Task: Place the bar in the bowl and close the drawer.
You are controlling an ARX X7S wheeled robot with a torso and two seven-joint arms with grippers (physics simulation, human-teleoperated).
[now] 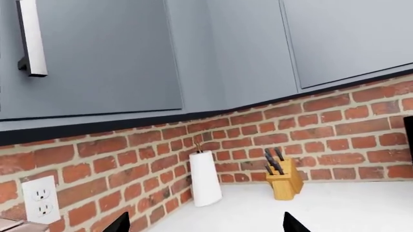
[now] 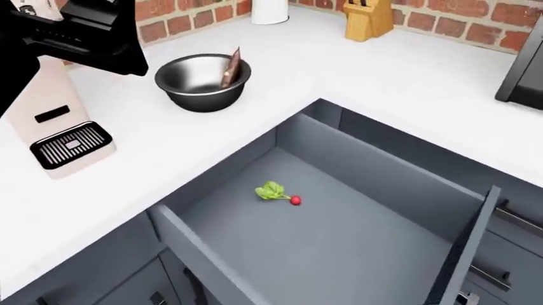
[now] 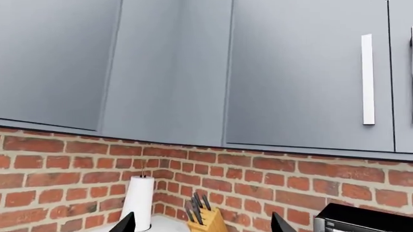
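The dark steel bowl (image 2: 202,81) sits on the white counter beside the coffee machine. The brown bar (image 2: 231,67) stands on edge inside it, leaning on the far rim. The big slate drawer (image 2: 357,248) is pulled wide open below the counter corner. My left gripper (image 1: 206,224) is open with nothing between its black fingertips (image 1: 119,223), and it faces the brick wall high over the counter. My left arm (image 2: 76,32) shows at the head view's top left, above the coffee machine. My right gripper (image 3: 203,224) is open too, empty, and out of the head view.
A red radish with green leaves (image 2: 278,192) lies on the drawer floor. A coffee machine (image 2: 63,127) stands at the left. A paper towel roll (image 2: 269,9) and knife block (image 2: 367,18) stand by the brick wall. A black appliance (image 2: 522,76) is at the right. Wall cabinets (image 3: 290,72) hang overhead.
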